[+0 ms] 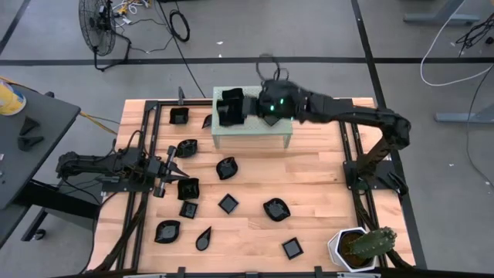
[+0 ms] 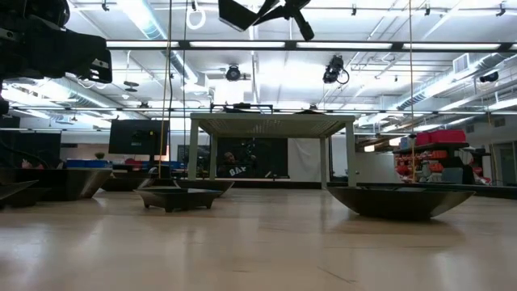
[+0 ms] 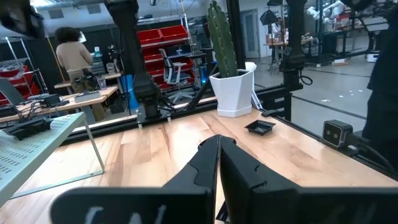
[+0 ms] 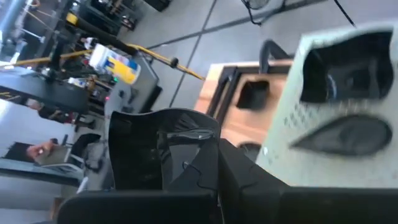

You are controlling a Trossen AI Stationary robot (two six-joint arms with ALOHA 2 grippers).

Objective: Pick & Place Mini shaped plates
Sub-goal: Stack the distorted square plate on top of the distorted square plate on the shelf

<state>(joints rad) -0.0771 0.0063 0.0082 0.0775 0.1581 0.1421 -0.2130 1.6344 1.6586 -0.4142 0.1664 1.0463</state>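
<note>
The right gripper (image 1: 245,106) is over the green stand (image 1: 255,133) at the far middle of the table, its fingers clamped on the rim of a black plate (image 4: 163,144); the right wrist view shows that plate pinched upright between the dark fingers, with two more plates (image 4: 348,134) already lying on the stand's perforated top just beyond it. So the held plate lies above the stand's left part, and the coming move looks like a short drop onto free mesh beside those already there. The left gripper (image 1: 176,171) waits near the table's left edge with its fingers closed on nothing, pointing right toward a square plate (image 1: 188,188) just beside its tip. The other plates lie scattered over the wood nearer the camera, and a cactus pot (image 1: 349,247) stands in the near right corner. For the loose plates, the left arm is plainly the nearer.
</note>
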